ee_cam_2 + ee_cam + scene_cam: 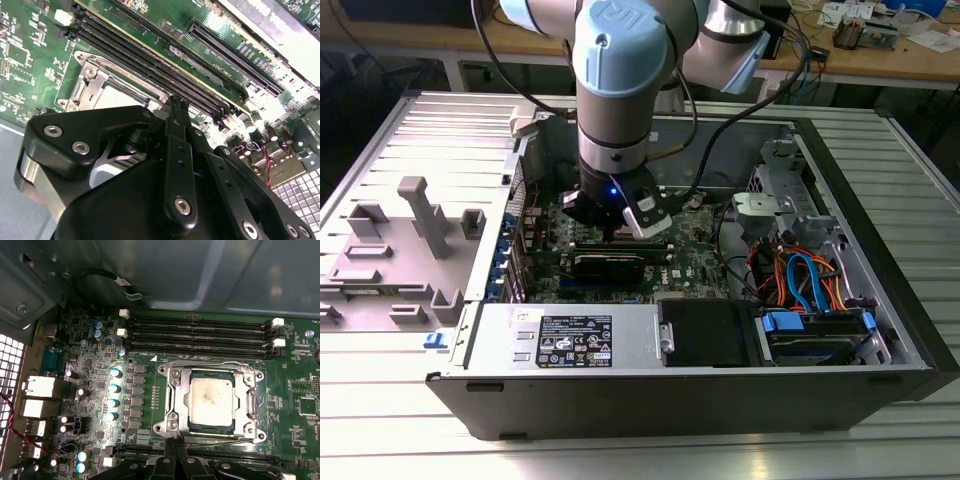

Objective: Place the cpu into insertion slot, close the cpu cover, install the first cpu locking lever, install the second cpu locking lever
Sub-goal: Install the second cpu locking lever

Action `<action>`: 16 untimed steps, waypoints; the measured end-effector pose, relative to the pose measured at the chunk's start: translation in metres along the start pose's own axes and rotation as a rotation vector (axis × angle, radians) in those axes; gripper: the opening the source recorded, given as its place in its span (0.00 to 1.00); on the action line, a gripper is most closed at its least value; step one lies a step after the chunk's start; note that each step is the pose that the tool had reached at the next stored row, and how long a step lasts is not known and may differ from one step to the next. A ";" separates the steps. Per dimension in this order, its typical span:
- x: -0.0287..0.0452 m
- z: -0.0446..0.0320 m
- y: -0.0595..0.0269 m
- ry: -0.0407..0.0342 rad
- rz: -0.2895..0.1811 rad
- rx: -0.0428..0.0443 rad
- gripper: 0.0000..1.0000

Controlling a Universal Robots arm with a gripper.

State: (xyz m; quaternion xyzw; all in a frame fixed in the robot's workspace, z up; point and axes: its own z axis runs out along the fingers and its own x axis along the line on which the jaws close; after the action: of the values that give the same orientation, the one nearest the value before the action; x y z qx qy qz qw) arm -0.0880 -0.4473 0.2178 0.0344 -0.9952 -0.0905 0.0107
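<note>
The cpu [212,400] lies flat in the insertion slot [161,428], its dull silver top showing through the window of the cpu cover [174,390], which is down around it. One thin wire locking lever [210,363] runs along the socket's side by the memory slots, and another [220,440] runs along the opposite side. My gripper [175,446] is shut, its tips at the socket's edge beside that second lever; whether they touch it I cannot tell. In the second wrist view the gripper [175,104] ends just past the cpu [112,96]. In the exterior view the gripper [613,228] hangs low over the green motherboard [695,250].
Long black memory slots [200,332] lie beside the socket, and upright capacitors [115,390] stand on its other side. A black block [610,265] sits just in front of the gripper. The case holds a power supply [570,335] and a cabled drive cage [810,290]. A grey fixture tray [400,250] lies outside.
</note>
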 end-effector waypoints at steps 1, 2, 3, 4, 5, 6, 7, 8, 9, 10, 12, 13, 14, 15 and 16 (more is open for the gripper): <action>0.0001 0.0016 -0.0003 -0.0003 0.000 -0.0038 0.11; 0.0003 0.0027 -0.0004 -0.0005 -0.001 -0.0065 0.11; 0.0007 0.0043 -0.0006 -0.0008 -0.001 -0.0117 0.11; 0.0013 0.0055 -0.0007 -0.0010 -0.002 -0.0156 0.11; 0.0019 0.0068 -0.0009 -0.0010 -0.003 -0.0194 0.11; 0.0025 0.0081 -0.0012 -0.0011 -0.004 -0.0231 0.11; 0.0029 0.0089 -0.0013 -0.0011 -0.005 -0.0253 0.11; 0.0034 0.0099 -0.0015 -0.0010 -0.006 -0.0285 0.11; 0.0037 0.0101 -0.0016 -0.0009 -0.007 -0.0306 0.11; 0.0041 0.0108 -0.0016 -0.0012 -0.008 -0.0348 0.11; 0.0056 0.0119 -0.0017 -0.0010 -0.011 -0.0411 0.11; 0.0059 0.0123 -0.0017 -0.0009 -0.013 -0.0423 0.11; 0.0059 0.0123 -0.0017 -0.0008 -0.013 -0.0422 0.11; 0.0061 0.0123 -0.0017 -0.0007 -0.013 -0.0423 0.11; 0.0063 0.0123 -0.0017 -0.0007 -0.013 -0.0422 0.11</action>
State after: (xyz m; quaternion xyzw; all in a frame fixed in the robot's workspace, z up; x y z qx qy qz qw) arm -0.0945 -0.4472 0.2056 0.0407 -0.9929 -0.1116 0.0105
